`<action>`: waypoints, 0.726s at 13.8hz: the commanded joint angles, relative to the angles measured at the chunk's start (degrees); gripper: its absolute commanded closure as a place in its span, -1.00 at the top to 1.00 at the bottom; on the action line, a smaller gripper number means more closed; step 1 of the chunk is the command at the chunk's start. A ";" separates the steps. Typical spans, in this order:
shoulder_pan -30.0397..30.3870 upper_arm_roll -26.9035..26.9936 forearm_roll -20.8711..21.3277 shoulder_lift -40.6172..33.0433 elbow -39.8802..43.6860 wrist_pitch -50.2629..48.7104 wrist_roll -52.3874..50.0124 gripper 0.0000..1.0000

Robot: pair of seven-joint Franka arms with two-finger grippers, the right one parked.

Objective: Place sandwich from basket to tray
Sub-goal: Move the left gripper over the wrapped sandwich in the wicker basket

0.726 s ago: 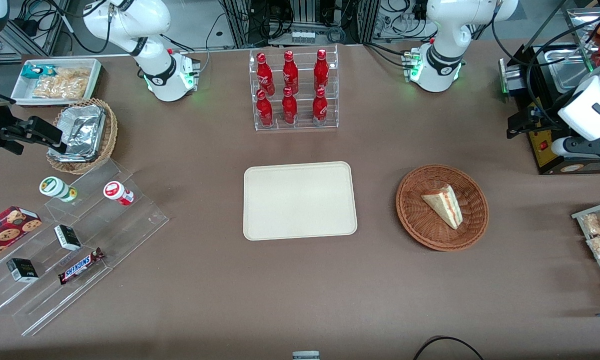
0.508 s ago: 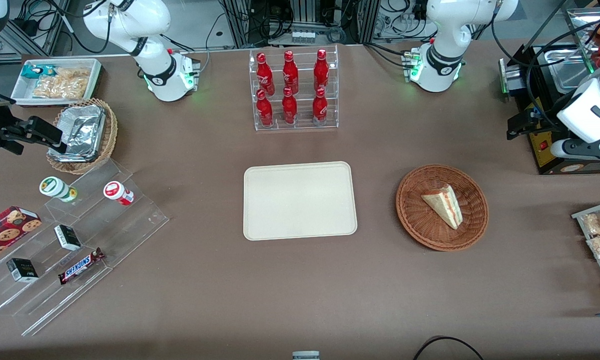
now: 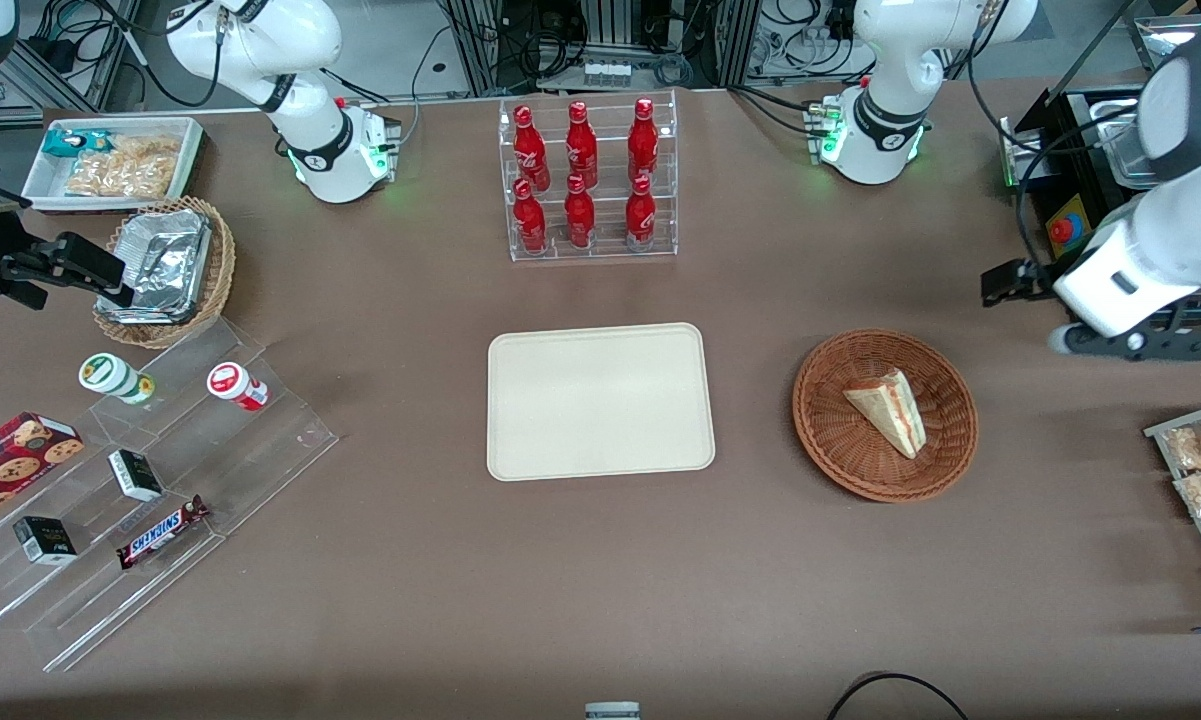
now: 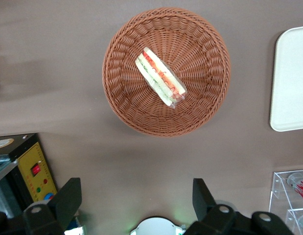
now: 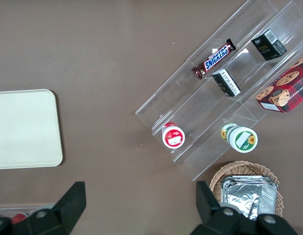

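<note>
While the sandwich (image 4: 160, 84) lies in the basket (image 4: 200, 44), I hold my gripper (image 4: 134, 198) wide apart, high above the table at the basket's two o'clock.

Reddish-brown woven basket (image 3: 885, 415); pale sandwich (image 3: 888, 409) (red-green stripe); cream tray (image 3: 600, 401); black gripper (image 4: 134, 201) fingers.

The triangular sandwich (image 3: 888, 410) lies in the round brown basket (image 3: 885, 478), right of the empty cream tray (image 3: 598, 401).
</note>
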 commanded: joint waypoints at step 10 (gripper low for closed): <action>-1.87 -0.26 0.92 -0.99 -24.07 31.35 -9.85 1.00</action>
